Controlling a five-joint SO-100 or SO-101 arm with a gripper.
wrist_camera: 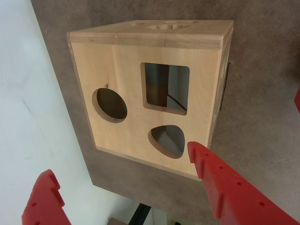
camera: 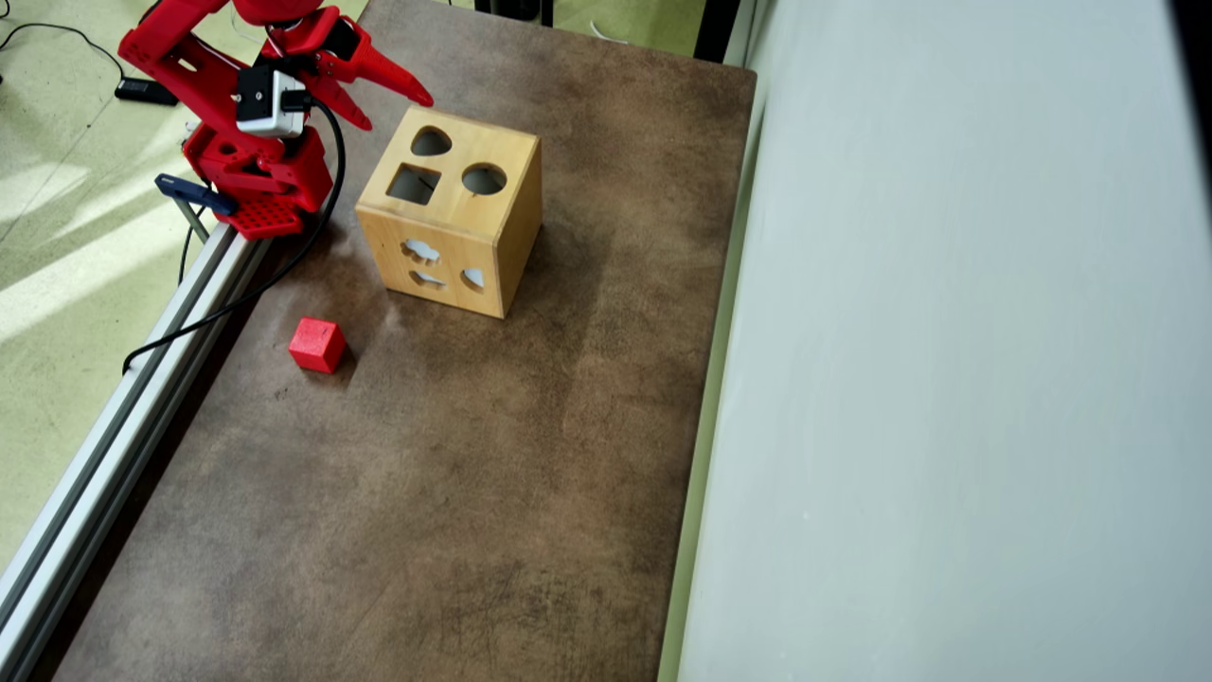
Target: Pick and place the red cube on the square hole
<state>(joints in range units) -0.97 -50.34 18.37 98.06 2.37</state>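
Hovering with claws spread and empty, the tool (camera: 393,106) hangs beside the wooden shape-sorter box (camera: 454,223); the red cube (camera: 316,344) lies apart on the desk (camera: 454,493).

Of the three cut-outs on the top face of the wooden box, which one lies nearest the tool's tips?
The rounded heart-like cut-out: in the overhead view it sits at the box corner closest to the open red tool, while the square hole and round hole lie farther off.
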